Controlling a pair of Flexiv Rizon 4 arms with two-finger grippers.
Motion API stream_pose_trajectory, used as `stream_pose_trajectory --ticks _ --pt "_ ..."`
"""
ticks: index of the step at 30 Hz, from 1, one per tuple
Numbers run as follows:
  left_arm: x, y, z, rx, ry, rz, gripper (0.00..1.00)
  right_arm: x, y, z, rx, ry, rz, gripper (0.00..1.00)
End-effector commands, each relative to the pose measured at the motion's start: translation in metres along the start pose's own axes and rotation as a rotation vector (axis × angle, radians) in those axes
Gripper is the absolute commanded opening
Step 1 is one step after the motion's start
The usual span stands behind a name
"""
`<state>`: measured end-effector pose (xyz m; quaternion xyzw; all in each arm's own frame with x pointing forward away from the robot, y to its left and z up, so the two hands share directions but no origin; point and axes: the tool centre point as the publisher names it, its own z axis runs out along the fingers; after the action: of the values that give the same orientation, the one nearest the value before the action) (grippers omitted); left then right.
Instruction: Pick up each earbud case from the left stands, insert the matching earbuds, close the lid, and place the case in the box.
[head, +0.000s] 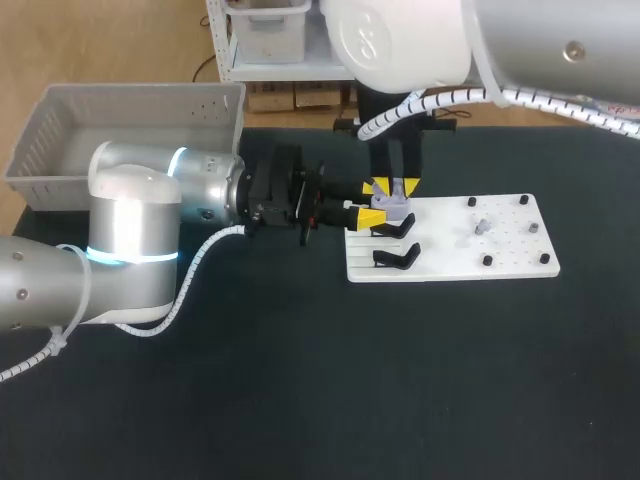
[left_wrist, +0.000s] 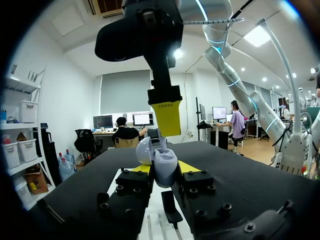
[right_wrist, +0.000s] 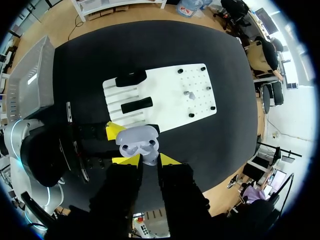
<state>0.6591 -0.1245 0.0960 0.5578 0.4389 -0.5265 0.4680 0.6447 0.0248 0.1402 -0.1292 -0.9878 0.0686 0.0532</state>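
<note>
Head view, upper left: grey bin (head: 60, 150) on the dark tabletop (head: 300, 400).

Left gripper (head: 371, 204) lies level at frame centre. Its fingers are clamped on the lavender earbud case (head: 393, 204), which is held over the upper left corner of the white board (head: 500, 255).

The left wrist view shows the clamp plainly, with one yellow tip flat against each side of the case body and the lid swung open.

Right gripper (head: 394, 186) hangs straight down over the case. It is clamped.

Only the right wrist view looks down into the open case, where two wells with dark dots show.

On the board, three black stands (head: 397, 257) sit at the left end. Grey earbuds (head: 481, 226) sit toward the right, too small to count. They show in both top-down views but not in the left wrist view.
</note>
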Motion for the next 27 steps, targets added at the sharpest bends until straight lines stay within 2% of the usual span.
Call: stream_pose_trajectory --ticks 1,27 --pt "0.0002 -0.0015 0.0004 -0.006 0.000 0.003 0.00 -0.0009 -0.0006 0.0024 -0.001 -0.001 0.001 0.00" --pt "0.0002 -0.0015 0.0004 -0.006 0.000 0.003 0.00 -0.0027 -0.0017 0.0095 -0.006 -0.010 -0.002 0.00"
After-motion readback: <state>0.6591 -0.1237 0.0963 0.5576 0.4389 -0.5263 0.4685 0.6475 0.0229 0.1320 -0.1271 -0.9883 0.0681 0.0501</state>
